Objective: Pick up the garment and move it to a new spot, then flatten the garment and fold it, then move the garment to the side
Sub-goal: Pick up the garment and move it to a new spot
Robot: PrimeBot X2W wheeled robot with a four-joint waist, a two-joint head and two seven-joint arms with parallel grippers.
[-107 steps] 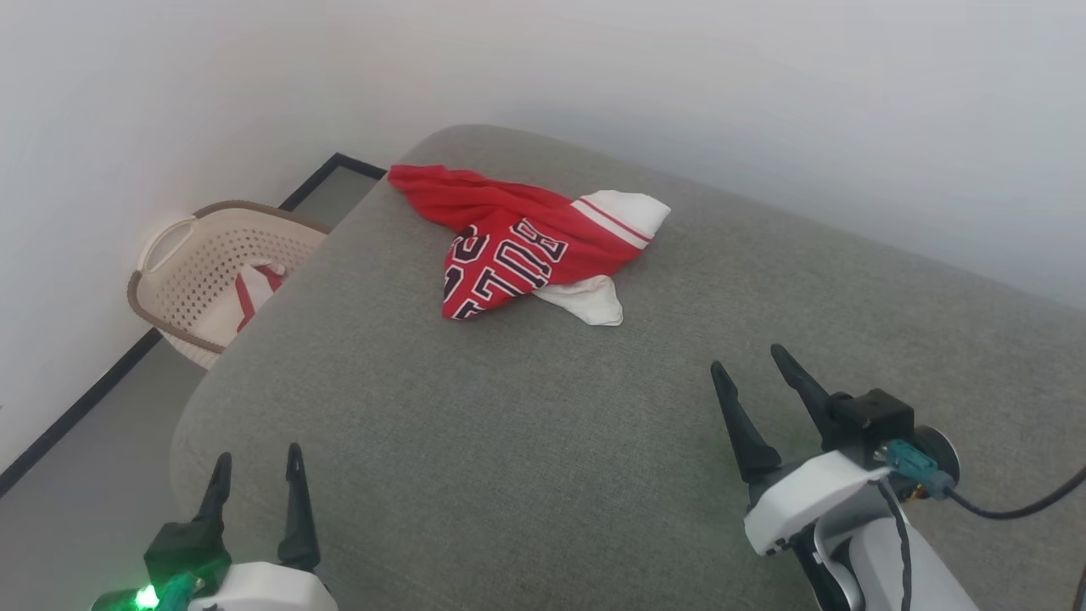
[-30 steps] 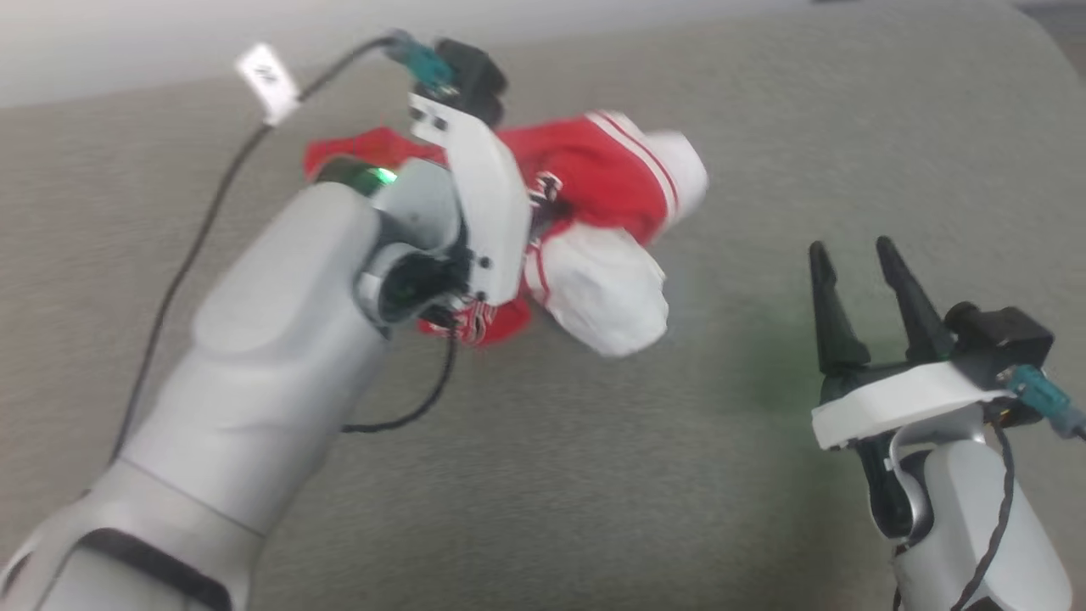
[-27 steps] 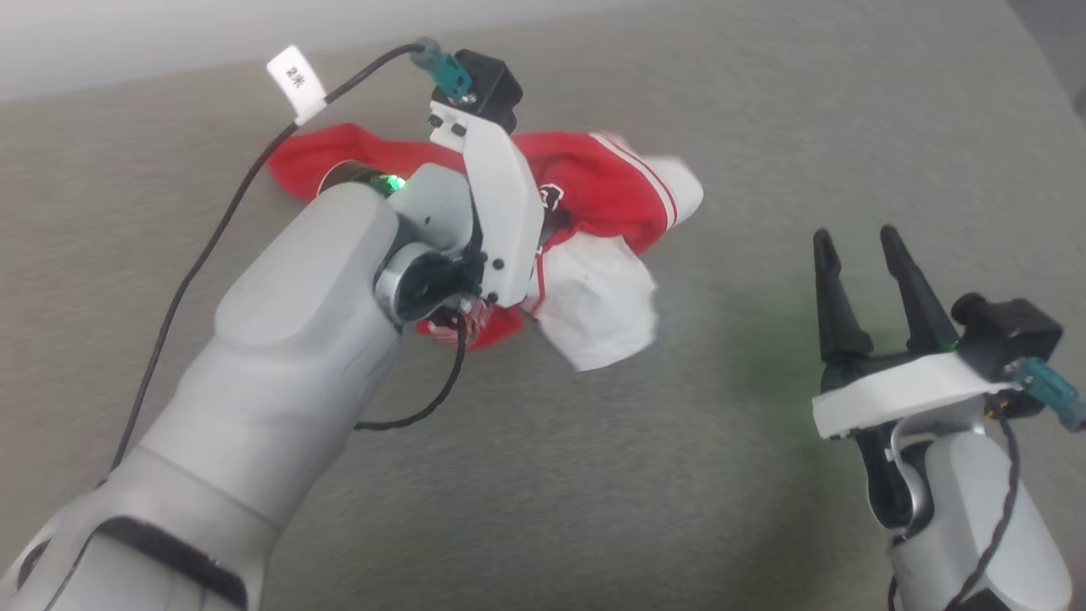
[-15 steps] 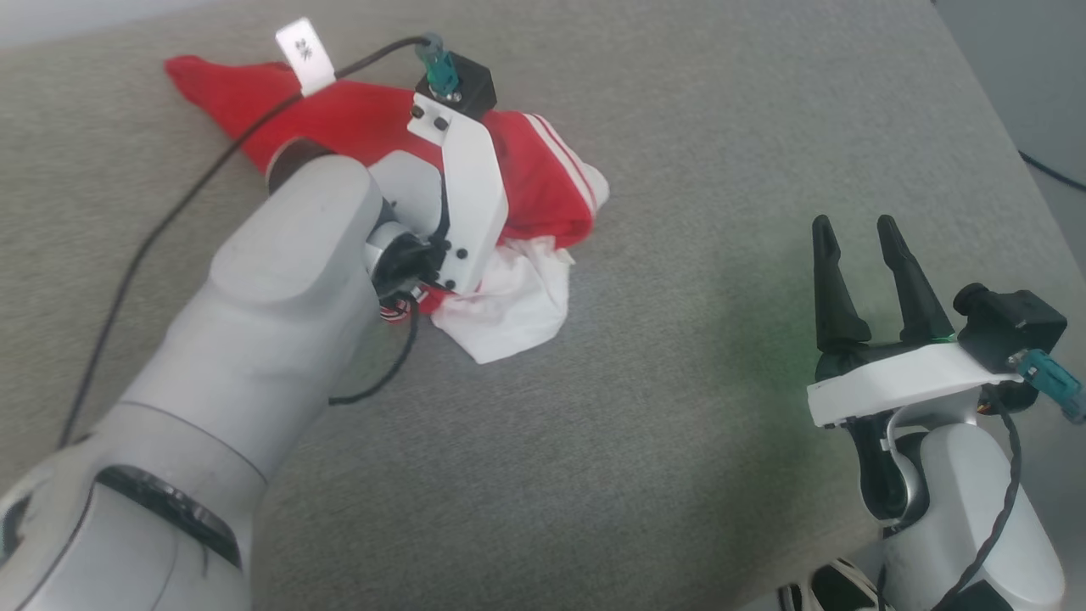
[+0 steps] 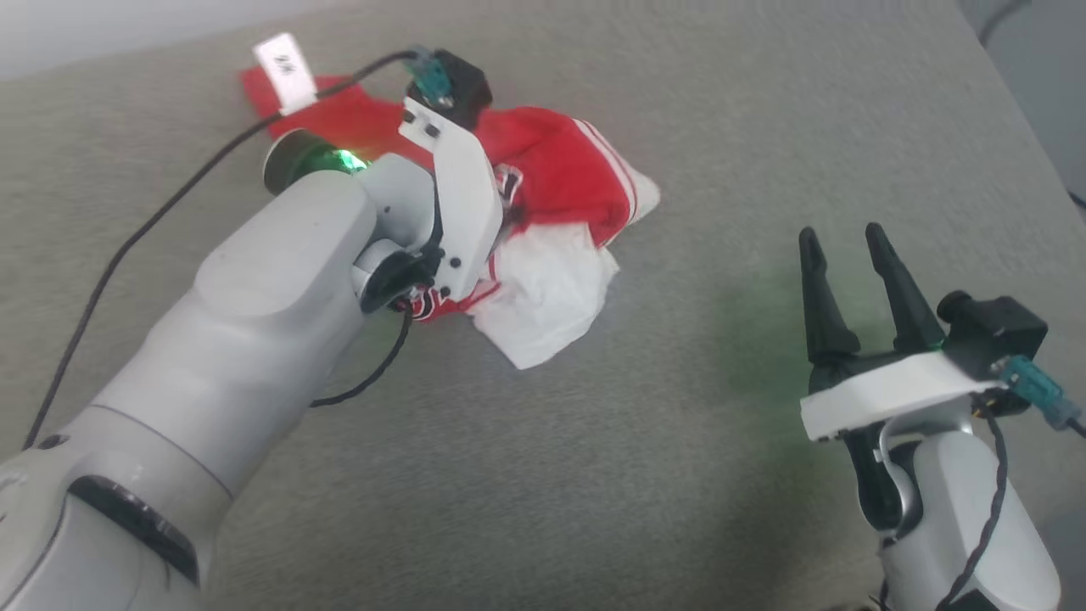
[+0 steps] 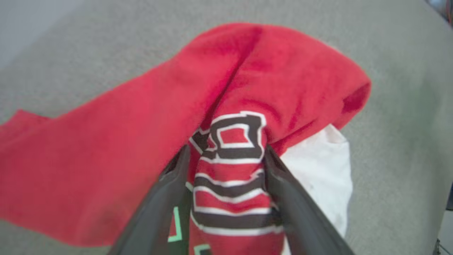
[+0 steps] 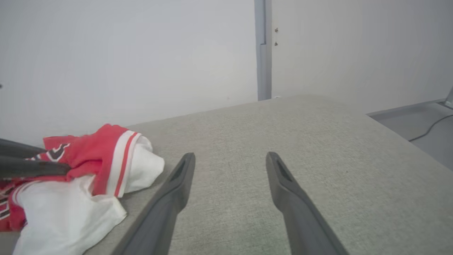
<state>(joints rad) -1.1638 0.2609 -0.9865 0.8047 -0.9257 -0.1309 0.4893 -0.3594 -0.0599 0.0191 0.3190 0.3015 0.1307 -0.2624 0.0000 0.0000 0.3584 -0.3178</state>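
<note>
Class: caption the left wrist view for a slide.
Left gripper straddles a lettered fold of the red jersey on grey upholstery.

The garment [image 5: 560,165] is red, with a white sleeve [image 5: 551,297], red-and-white stripe trim [image 5: 619,178] and black lettering [image 6: 235,141] outlined white. Cushion [image 5: 594,475]: grey, finely flecked. Left arm [image 5: 271,288]: pale grey, green light [image 5: 344,159]. Right gripper [image 5: 839,233]: black fingers [image 5: 820,305]. Wall [image 7: 124,53]: off-white.
</note>
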